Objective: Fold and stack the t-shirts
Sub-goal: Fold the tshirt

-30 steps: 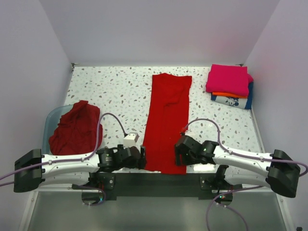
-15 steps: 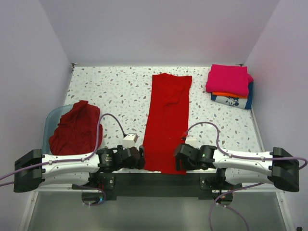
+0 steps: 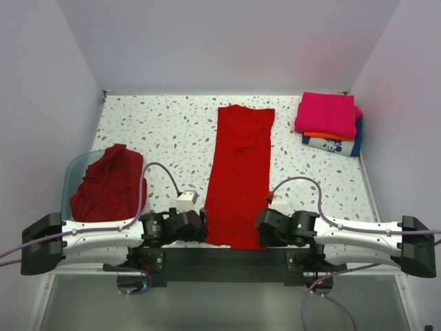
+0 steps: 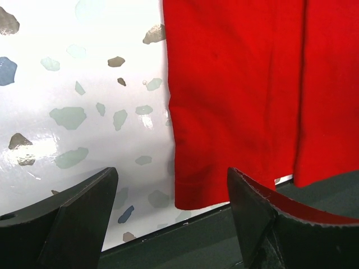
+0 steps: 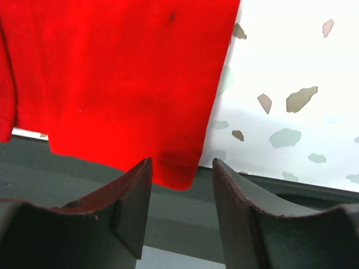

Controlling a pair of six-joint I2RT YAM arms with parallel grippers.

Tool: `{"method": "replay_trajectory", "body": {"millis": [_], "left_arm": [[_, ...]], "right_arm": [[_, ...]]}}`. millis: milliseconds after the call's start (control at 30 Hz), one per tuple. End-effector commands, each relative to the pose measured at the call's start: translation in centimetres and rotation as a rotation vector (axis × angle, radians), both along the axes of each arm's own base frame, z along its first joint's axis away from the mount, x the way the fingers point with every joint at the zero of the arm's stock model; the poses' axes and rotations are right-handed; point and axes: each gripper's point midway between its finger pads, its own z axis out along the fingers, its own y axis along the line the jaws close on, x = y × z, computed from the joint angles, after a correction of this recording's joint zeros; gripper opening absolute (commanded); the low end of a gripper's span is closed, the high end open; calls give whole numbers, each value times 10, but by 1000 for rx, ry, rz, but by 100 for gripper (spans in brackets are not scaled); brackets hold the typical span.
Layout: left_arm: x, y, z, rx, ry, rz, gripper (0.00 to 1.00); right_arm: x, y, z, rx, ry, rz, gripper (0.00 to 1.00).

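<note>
The left hand (image 4: 171, 171) is released, its two fingers spread wide on either side of the near left corner of the bright red t-shirt (image 3: 240, 172), without pinching it. The right hand (image 5: 182, 161) is also unclenched but with a narrower gap, and the shirt's near right corner lies just past its fingertips, so nothing is grasped. Both hands sit low at the near edge of the speckled surface (image 3: 165, 131). The red shirt lies there folded into a long strip running away from the arms, its near hem hanging slightly over the edge. At the left, a crumpled dark red shirt (image 3: 107, 183) sits in the teal tub (image 3: 74, 169). In the far right corner is a folded stack (image 3: 331, 127), magenta on top, then orange, then white with blue print.
</note>
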Motion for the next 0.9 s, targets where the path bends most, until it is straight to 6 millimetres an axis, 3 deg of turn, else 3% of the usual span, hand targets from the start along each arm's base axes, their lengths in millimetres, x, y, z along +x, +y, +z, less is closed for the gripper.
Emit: {"method": "replay_trajectory", "body": {"millis": [0, 367, 633, 733, 867], "left_arm": [[-6, 8, -14, 39, 34, 12, 83], [-10, 8, -17, 38, 59, 10, 81], [-11, 8, -17, 36, 66, 10, 80], [-11, 7, -17, 31, 67, 9, 77], [-13, 6, -19, 33, 77, 2, 71]], "right_arm": [[-4, -3, 3, 1, 6, -25, 49], [-13, -2, -4, -4, 33, -17, 42], [-21, 7, -23, 11, 66, -6, 38], [-22, 8, -25, -10, 67, 6, 32], [-23, 6, -26, -33, 66, 8, 12]]}}
